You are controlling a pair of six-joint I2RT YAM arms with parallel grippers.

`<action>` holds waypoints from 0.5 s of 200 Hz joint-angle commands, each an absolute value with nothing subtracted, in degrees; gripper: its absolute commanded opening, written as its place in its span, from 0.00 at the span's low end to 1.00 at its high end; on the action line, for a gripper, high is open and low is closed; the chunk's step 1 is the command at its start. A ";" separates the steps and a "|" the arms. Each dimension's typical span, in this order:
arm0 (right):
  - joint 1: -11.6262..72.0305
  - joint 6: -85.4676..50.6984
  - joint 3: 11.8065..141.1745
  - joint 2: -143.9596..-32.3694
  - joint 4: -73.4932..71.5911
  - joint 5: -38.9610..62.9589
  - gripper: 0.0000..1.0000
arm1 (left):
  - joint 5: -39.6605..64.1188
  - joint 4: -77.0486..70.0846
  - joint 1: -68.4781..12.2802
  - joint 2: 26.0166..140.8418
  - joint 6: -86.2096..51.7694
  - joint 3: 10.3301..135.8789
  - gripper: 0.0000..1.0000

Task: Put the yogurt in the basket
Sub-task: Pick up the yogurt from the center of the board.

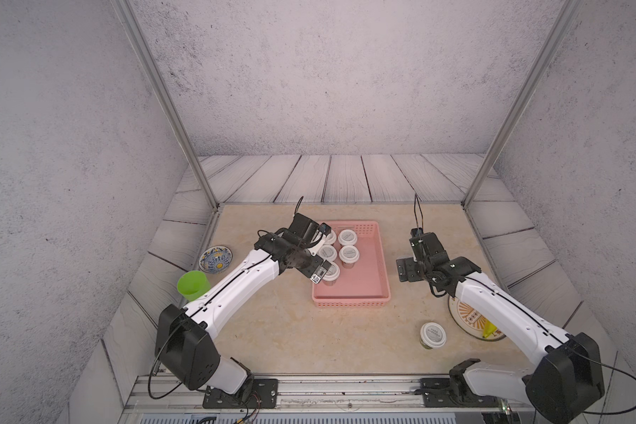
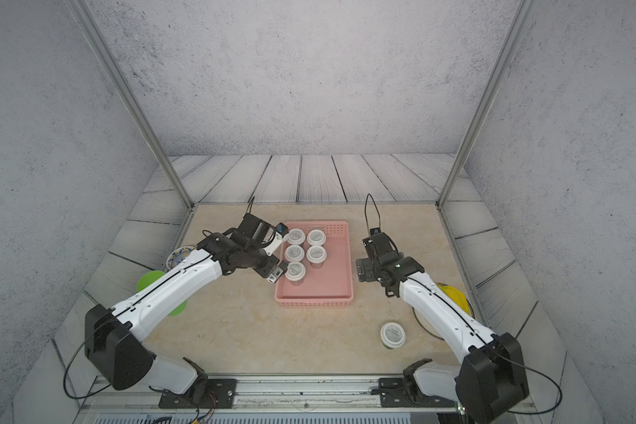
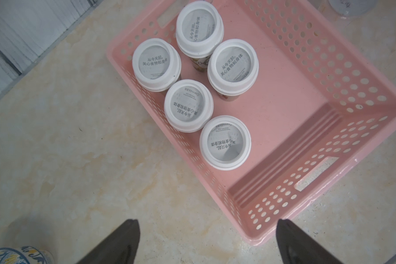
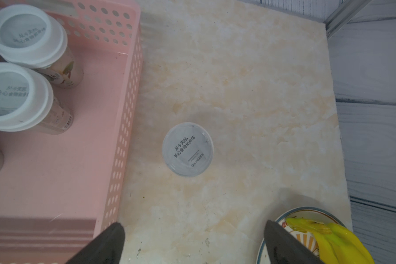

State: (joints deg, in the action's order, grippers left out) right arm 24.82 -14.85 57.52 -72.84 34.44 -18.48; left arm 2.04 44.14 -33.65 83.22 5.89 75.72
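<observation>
Five yogurt cups [image 1: 347, 254] stand upright in the pink basket [image 1: 349, 301], clustered at its upper left in both top views, so the job looks well over half done. Two wait on the tabletop [image 1: 291, 330]. A loose cup [image 1: 433, 334] sits at lower right, well apart from both arms. A grey-lidded cup [image 4: 188, 149] sits mid-frame in the right wrist view, near the basket and ahead of the right gripper [image 4: 193, 224], whose jaws are spread. The left gripper [image 3: 207, 221], also spread and empty, is near the cluster.

The left arm [image 1: 235, 282] and right arm [image 1: 500, 308] both stretch forward and inward, wrists bent downward, the left gripper [image 3: 207, 225] and right gripper [image 4: 194, 226] gaping wide, gripping nothing.
</observation>
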 commanded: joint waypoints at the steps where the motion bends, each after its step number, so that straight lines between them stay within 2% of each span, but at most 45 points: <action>1: 23.28 -18.69 60.36 -75.13 37.96 -16.57 1.00 | 4.82 41.94 -30.79 80.81 4.84 73.62 0.98; 100: 17.71 -24.31 68.11 -86.02 40.65 -10.07 0.99 | 14.44 36.39 -18.80 74.65 3.76 66.97 0.98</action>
State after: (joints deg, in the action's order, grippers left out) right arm 19.11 -21.52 65.65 -83.59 38.70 -12.32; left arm 10.41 38.26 -21.34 76.14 4.60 67.85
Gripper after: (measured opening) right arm 0.993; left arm 0.985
